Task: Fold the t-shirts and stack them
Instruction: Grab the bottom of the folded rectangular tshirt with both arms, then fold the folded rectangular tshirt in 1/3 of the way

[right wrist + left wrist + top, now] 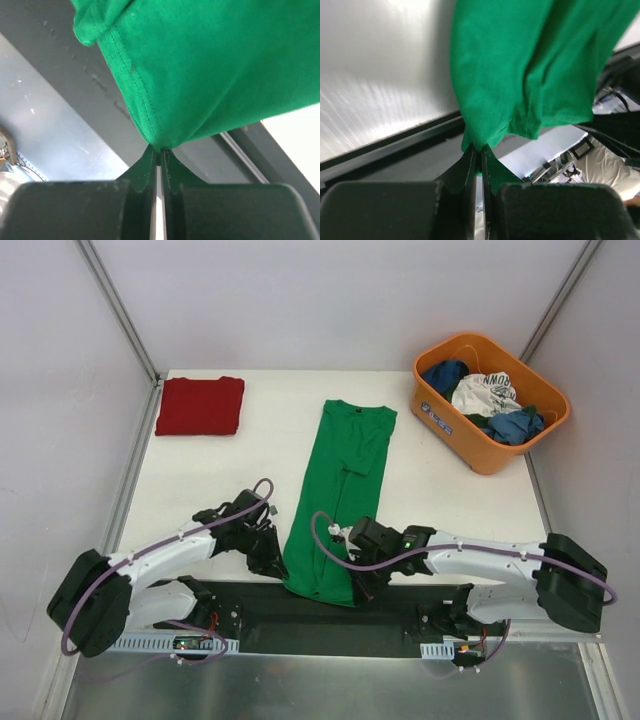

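Top external: green shirt (340, 490) was pinched at its near hem by left gripper (277, 568) and right gripper (362, 592), both clamped; red shirt (200, 405) lay folded

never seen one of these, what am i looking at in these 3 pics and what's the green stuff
The machine is two robot arms bolted at the near edge of a white table. The wide picture is taken from above and behind them. The other two come from small cameras on each wrist, looking along that arm's two fingers.

The green stuff is a green t-shirt, already folded into a long strip. The left gripper and the right gripper each pinch a near corner of it; the wrist views show the left and right fingertips closed on cloth.

At the far left corner lies a folded dark red t-shirt. At the far right, an orange basket holds blue garments and a white printed garment.
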Controlling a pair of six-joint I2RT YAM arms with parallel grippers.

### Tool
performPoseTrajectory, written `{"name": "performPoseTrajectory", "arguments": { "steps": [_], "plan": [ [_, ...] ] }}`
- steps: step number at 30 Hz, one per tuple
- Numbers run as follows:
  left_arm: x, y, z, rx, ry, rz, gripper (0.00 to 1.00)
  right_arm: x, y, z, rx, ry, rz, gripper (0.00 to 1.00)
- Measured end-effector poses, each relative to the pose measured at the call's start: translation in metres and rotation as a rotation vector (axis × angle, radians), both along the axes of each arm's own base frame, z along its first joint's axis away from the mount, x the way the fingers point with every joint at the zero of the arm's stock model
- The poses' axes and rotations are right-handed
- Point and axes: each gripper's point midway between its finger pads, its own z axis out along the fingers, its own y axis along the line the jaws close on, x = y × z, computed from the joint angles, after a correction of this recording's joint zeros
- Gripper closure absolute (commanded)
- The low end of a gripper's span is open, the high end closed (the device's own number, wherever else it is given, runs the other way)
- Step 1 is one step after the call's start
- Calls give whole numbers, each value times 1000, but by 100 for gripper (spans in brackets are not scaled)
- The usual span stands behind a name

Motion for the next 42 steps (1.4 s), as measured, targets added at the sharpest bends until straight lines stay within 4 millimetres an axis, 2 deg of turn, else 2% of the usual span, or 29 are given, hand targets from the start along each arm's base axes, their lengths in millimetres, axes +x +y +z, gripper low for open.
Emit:
{"name": "performPoseTrajectory", "arguments": {
  "steps": [3, 6, 9, 12, 16, 24, 28, 33, 42],
  "plan": [
    [1, -3, 17, -47, -44, 4, 100, 3, -3, 13, 9, -24, -9, 99],
    [13, -8, 38, -59, -106, -4, 100, 15, 1, 29, 33, -67, -36, 99],
    [47, -19, 72, -65, -249, -11, 100, 38, 2, 41, 48, -127, -92, 99],
    [84, -32, 101, -55, -381, -15, 100, 72, -5, 55, 58, -211, -173, 99],
    [128, -43, 115, 9, -480, -6, 100, 108, -14, 69, 69, -295, -245, 99],
    [197, -54, 95, 121, -493, 0, 100, 176, -27, 75, 31, -381, -364, 99],
    [220, -56, 90, 136, -490, 4, 100, 199, -34, 73, 9, -387, -399, 99],
    [242, -56, 85, 141, -487, 4, 100, 222, -44, 64, -29, -375, -441, 100],
    [269, -60, 71, 154, -481, -17, 99, 261, -42, 58, -24, -362, -463, 100]
  ]
}}
